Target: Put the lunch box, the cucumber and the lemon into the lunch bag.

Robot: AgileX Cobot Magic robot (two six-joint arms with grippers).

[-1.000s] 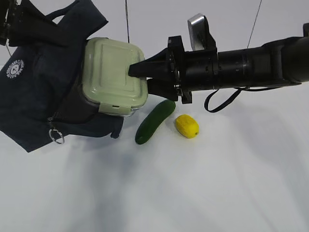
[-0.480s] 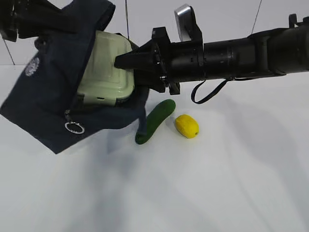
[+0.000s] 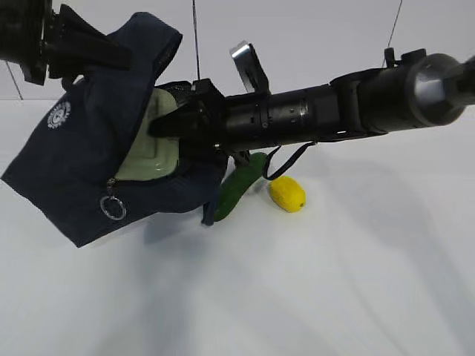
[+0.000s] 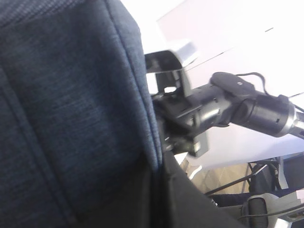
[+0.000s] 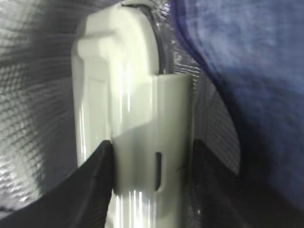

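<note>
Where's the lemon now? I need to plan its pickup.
The lemon lies on the table in the exterior view, right of centre, just right of the cucumber.

A plain white bench (image 3: 312,297) carries the cucumber and the lemon. The cucumber (image 3: 236,191) lies on it near the middle, slanting from 7 to 1 o'clock. The lemon (image 3: 287,193) sits just beside it at 3 o'clock, apart. The lunch bag's (image 3: 82,178) lower corner hangs in the air at 9 o'clock.
</note>
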